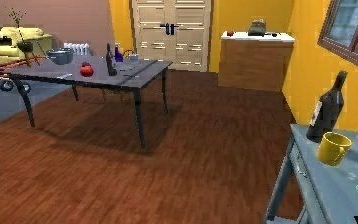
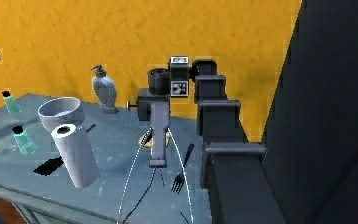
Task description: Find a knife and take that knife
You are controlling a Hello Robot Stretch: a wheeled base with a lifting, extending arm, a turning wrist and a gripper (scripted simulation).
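**A:** Where is the hand?

**B:** The gripper (image 2: 157, 175) hangs over the pale blue-grey countertop (image 2: 102, 195), with its thin fingers (image 2: 133, 185) running toward the bottom of the arm side view. I cannot tell whether they are parted or together. I also cannot tell whether it holds anything, because utensils lie on the counter right behind it.

**A:** And the knife?

**B:** Between the fingers lies a dark four-tined fork (image 2: 176, 182). Just beside it is a slim dark straight utensil (image 2: 187, 155), near the dark square arm (image 2: 219, 120). That slim one may be the knife, but it is too small to be sure.

**A:** What could go wrong?

**B:** The two lie so close that I judge a grasp could take the fork instead, or nudge both aside. A sweep toward the view's left could topple the tall white paper-towel roll (image 2: 75, 155).

**A:** Anything else around?

**B:** There is a wide grey-white bowl (image 2: 59, 110), a grey pump soap bottle (image 2: 105, 88) and a small teal bottle (image 2: 24, 141). In the forward view, the counter at the right carries a dark glass wine bottle (image 1: 328, 105) and a yellow cup (image 1: 334, 148). Farther off, a dark grey table (image 1: 137, 75) holds a red apple (image 1: 86, 69).
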